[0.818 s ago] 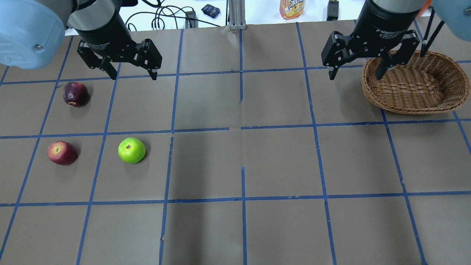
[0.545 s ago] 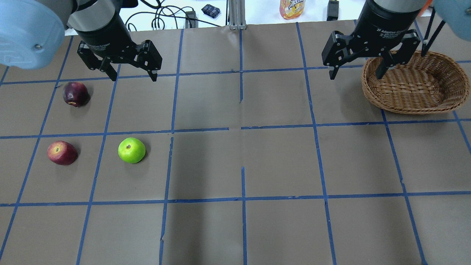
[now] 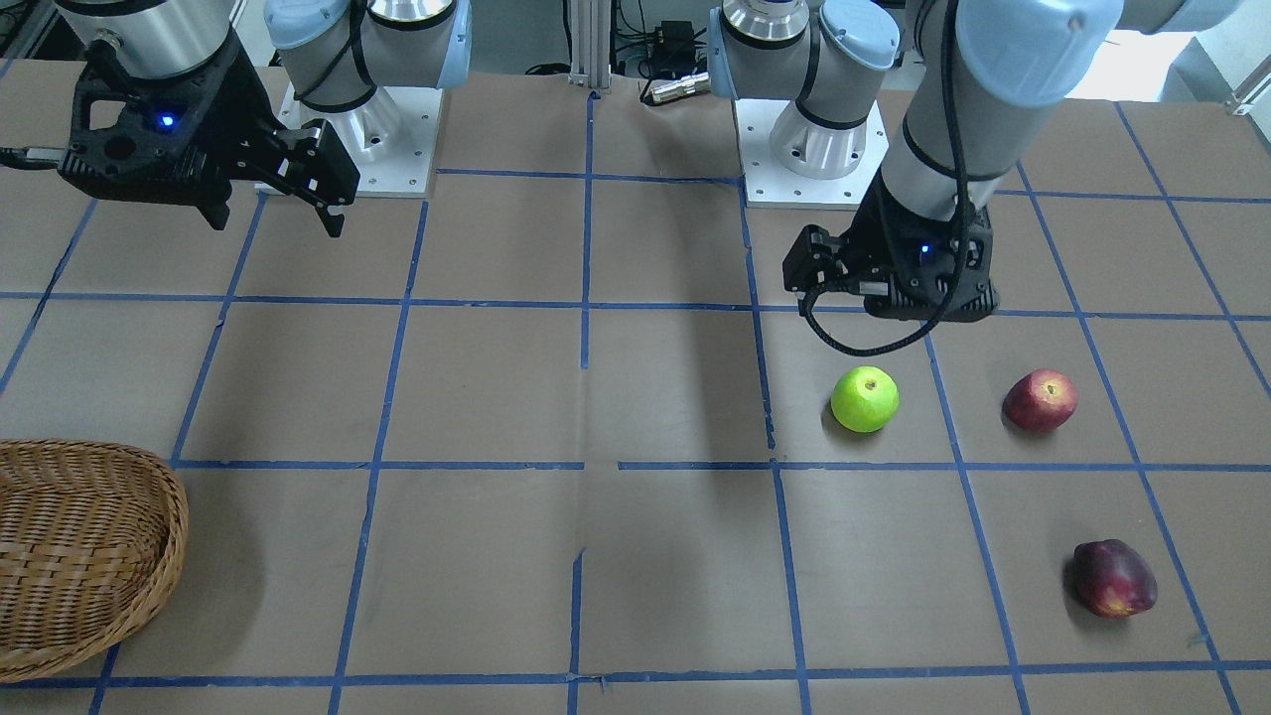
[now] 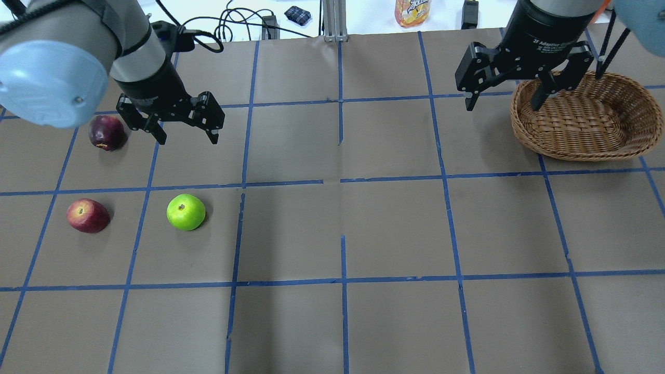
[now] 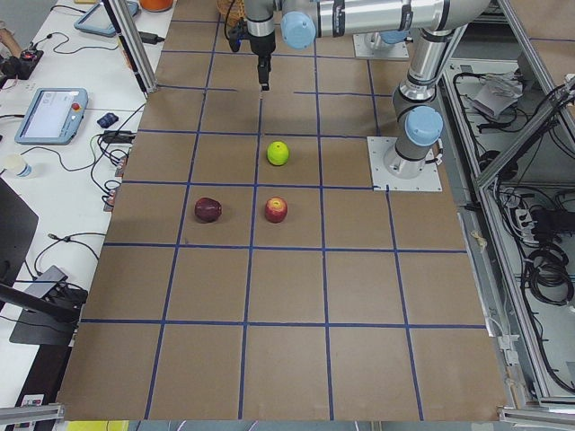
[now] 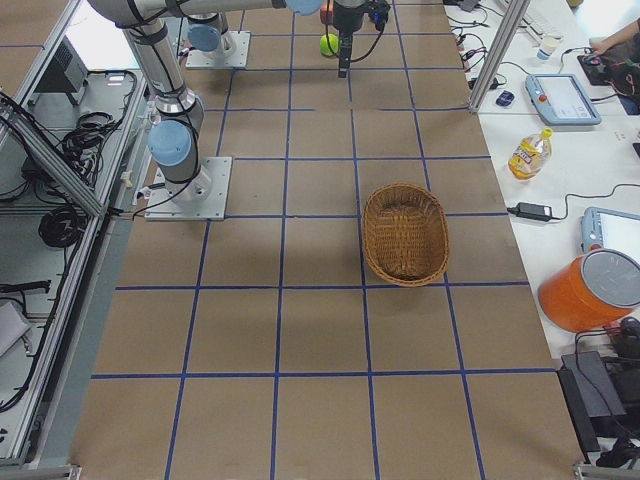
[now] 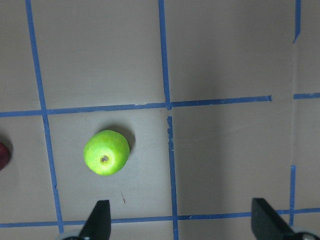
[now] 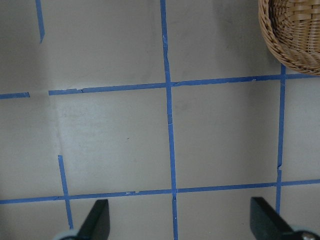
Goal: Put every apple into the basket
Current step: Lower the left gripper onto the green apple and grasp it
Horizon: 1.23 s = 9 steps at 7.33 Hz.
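Note:
The lime green apple (image 4: 185,212) lies on the brown table, left of centre; it also shows in the front view (image 3: 865,399) and the left wrist view (image 7: 106,152). A red apple (image 4: 88,215) lies to its left. A darker red apple (image 4: 106,133) lies farther back. My left gripper (image 4: 188,136) is open and empty, above the table just right of the darker apple and behind the green one. My right gripper (image 4: 503,101) is open and empty, beside the left rim of the wicker basket (image 4: 571,150). I see nothing in the basket.
Blue tape lines grid the brown table cover. Behind the table's far edge are black cables (image 4: 228,26), an orange drink bottle (image 4: 413,11) and a small dark object (image 4: 297,14). The basket's edge shows in the right wrist view (image 8: 295,35).
My left arm has come lower, so its open gripper now sits level with the darker red apple. The right gripper, apples and basket have barely moved.

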Each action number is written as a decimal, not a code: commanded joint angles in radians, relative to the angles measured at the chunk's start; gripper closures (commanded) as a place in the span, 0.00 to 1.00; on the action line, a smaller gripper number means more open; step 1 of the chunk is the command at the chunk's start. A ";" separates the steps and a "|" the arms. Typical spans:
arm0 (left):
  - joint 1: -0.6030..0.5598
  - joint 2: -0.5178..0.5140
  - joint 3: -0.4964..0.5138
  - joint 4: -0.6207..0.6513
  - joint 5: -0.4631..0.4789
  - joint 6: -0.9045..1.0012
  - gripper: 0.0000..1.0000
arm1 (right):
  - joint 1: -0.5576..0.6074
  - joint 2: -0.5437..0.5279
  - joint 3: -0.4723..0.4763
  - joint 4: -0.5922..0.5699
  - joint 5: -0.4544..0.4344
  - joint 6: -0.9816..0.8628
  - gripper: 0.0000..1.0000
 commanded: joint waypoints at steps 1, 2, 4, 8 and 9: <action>0.150 -0.065 -0.296 0.400 0.001 0.132 0.00 | -0.002 0.000 0.000 -0.001 -0.002 0.000 0.00; 0.167 -0.093 -0.381 0.505 0.001 0.160 0.00 | -0.001 -0.001 0.000 0.004 0.003 0.007 0.00; 0.167 -0.137 -0.408 0.540 0.002 0.154 0.00 | -0.004 -0.003 -0.003 0.007 -0.010 0.000 0.00; 0.160 -0.180 -0.403 0.563 0.113 0.145 0.59 | -0.004 -0.009 -0.015 0.005 0.004 -0.001 0.00; 0.149 -0.179 -0.396 0.564 0.087 0.139 0.63 | -0.003 -0.008 -0.011 0.004 -0.002 -0.003 0.00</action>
